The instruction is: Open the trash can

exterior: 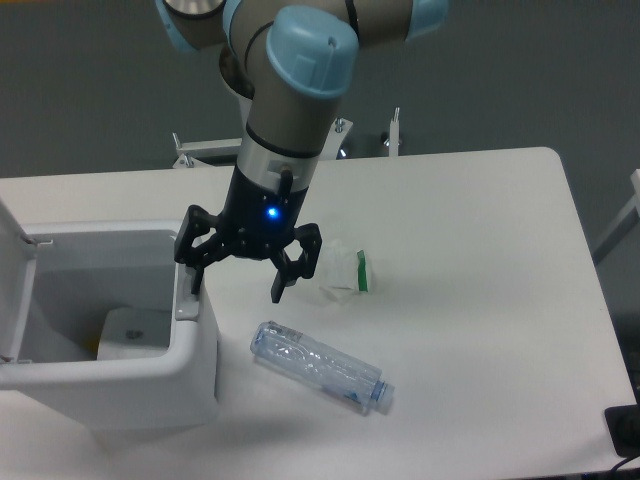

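The trash can (185,375) is a white boxy bin at the table's left front. Its lid (16,290) stands swung up at the far left, and the hollow inside (110,300) is exposed. A small grey latch (186,303) sits on the right rim. My gripper (235,291) hangs open just right of that rim, pointing down. Its left fingertip (192,283) is at the latch and the right fingertip (279,291) hovers over the bare table. Nothing is held between the fingers.
A crushed clear plastic bottle (320,367) lies on the table right of the bin. A crumpled clear wrapper with a green mark (345,272) sits just right of the gripper. Metal brackets (392,132) stand at the table's far edge.
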Controlling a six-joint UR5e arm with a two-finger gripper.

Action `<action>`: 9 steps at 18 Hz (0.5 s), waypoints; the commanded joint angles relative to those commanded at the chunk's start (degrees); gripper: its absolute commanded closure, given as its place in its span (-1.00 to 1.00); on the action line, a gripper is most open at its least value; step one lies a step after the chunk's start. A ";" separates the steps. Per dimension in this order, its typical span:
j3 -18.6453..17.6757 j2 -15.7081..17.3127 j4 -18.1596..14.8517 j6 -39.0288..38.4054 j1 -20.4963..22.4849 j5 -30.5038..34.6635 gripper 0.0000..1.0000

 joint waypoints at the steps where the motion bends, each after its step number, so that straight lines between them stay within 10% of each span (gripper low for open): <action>1: 0.97 0.17 -0.26 0.52 1.49 1.15 -1.00; 9: 1.26 2.36 -2.71 8.40 9.75 10.80 -1.00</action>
